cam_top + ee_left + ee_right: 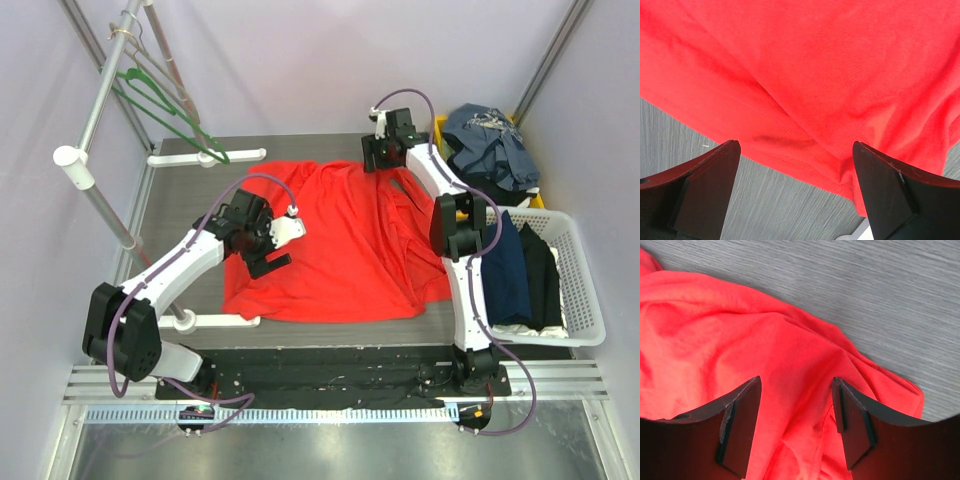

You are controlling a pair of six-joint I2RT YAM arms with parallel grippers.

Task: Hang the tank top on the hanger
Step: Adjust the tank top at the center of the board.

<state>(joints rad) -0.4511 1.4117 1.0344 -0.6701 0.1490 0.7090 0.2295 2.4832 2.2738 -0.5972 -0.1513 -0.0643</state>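
The red tank top (340, 240) lies spread and wrinkled on the dark table. The green hanger (170, 110) hangs by its hook from the rack at the far left, apart from both arms. My left gripper (268, 250) is open and low over the garment's left edge. In the left wrist view my left gripper (797, 185) has its jaws wide apart, with the red hem (805, 115) and bare table between them. My right gripper (382, 152) is at the garment's far edge. In the right wrist view my right gripper (796, 415) is open just above folded red fabric (740, 340), holding nothing.
A white basket (580, 300) of dark folded clothes stands at the right. A yellow bin (440, 128) with blue-grey clothes (490, 145) is at the back right. The rack's slanted pole (100, 110) and white feet (205, 158) stand along the left side.
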